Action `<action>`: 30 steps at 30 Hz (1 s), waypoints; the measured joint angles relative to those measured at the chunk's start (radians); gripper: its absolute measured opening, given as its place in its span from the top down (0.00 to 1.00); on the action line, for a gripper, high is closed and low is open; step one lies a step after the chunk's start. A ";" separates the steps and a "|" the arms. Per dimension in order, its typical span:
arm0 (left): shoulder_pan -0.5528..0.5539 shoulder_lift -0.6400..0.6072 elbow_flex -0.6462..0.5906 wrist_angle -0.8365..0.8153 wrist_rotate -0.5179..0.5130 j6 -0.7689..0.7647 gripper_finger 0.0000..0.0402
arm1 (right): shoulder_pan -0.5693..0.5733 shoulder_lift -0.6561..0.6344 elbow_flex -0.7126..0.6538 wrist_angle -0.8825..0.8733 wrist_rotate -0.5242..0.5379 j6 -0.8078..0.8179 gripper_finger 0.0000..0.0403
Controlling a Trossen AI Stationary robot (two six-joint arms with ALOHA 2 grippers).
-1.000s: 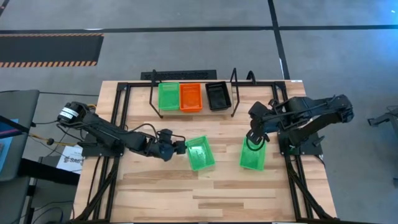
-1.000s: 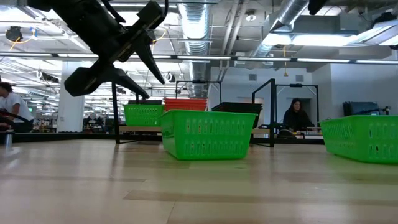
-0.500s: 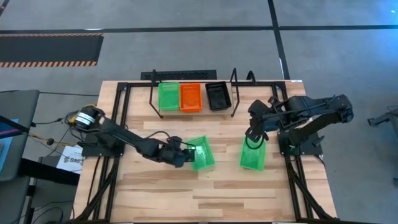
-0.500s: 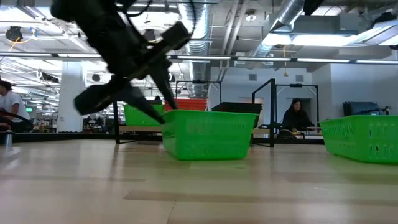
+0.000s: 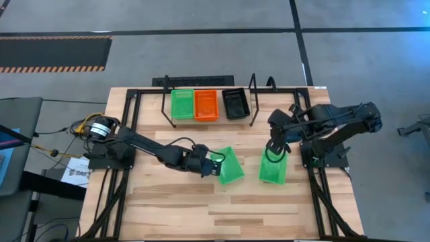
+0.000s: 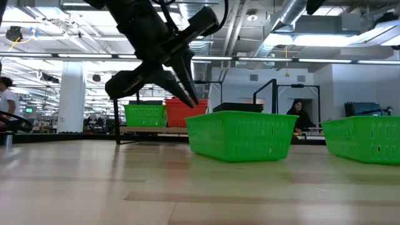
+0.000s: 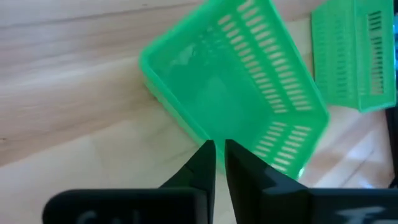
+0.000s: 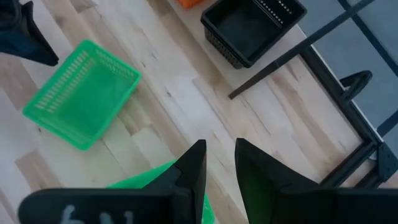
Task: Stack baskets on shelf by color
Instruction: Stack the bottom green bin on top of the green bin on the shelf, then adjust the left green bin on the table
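Observation:
A green basket (image 5: 230,166) rests flat on its bottom at the middle of the table, turned askew. My left gripper (image 5: 213,163) is at its left long side, fingers almost together (image 7: 219,149). A second green basket (image 5: 272,168) sits to the right. My right gripper (image 5: 274,149) hangs well above that basket's far end, its fingers apart (image 8: 219,155) with nothing between them. At the far edge the shelf (image 5: 253,101) carries a green basket (image 5: 181,103), an orange basket (image 5: 206,104) and a black basket (image 5: 235,103) side by side. My left gripper closes on the rim of the basket's left long wall (image 7: 198,134), about midway along it. The fingers slant down from the table's left side. Their tips hide the exact contact, so whether the wall lies between them cannot be seen. The basket sits level on the table (image 6: 240,134).
Black tube frame rails (image 5: 127,134) run along both sides of the table beside the arm bases. Bare wood lies toward the near edge (image 5: 222,208). People show in the room behind, at the left (image 6: 6,100) and beyond the shelf (image 6: 299,115).
My left gripper has gone toward the table's right edge and down to the middle green basket, and its fingers have closed from wide apart to almost together. The basket has slid toward the right edge and turned a little, staying flat on the table.

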 joint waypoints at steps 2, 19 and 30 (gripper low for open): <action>0.000 0.000 0.008 0.003 0.001 0.002 0.95 | 0.009 0.000 0.000 0.000 0.000 -0.005 0.74; 0.066 0.000 0.008 0.036 0.033 0.045 0.95 | 0.014 0.000 0.000 -0.002 -0.002 -0.050 0.74; 0.146 0.000 0.007 0.033 0.203 0.302 0.95 | 0.014 0.000 0.000 0.003 -0.002 -0.050 0.74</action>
